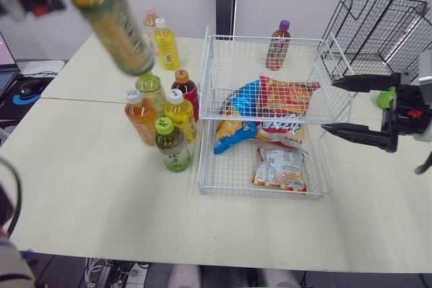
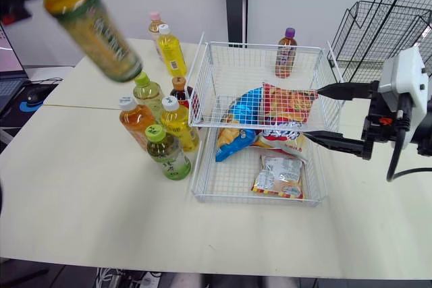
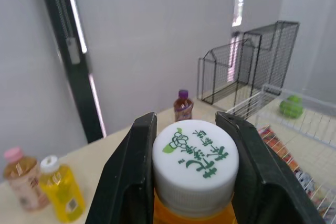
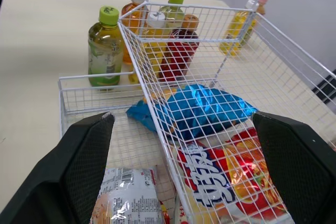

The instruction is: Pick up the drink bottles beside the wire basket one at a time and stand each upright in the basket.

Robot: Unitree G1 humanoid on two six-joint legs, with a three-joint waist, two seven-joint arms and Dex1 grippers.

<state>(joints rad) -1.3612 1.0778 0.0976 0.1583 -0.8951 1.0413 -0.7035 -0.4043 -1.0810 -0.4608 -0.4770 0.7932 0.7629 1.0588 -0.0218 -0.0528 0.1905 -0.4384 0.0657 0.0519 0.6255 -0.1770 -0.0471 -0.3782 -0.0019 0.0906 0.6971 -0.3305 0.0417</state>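
A green-labelled bottle (image 1: 121, 32) is held by its cap, clamped in the left gripper (image 3: 186, 124), at the upper left of the frame. Its long axis is slanted, with the base pointed down and right. The right gripper (image 1: 329, 106) is seen spread wide at the right side of the basket (image 1: 264, 37).

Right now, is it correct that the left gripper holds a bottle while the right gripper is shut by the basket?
No: the right gripper is open, as the right wrist view shows; the left gripper does hold a bottle.
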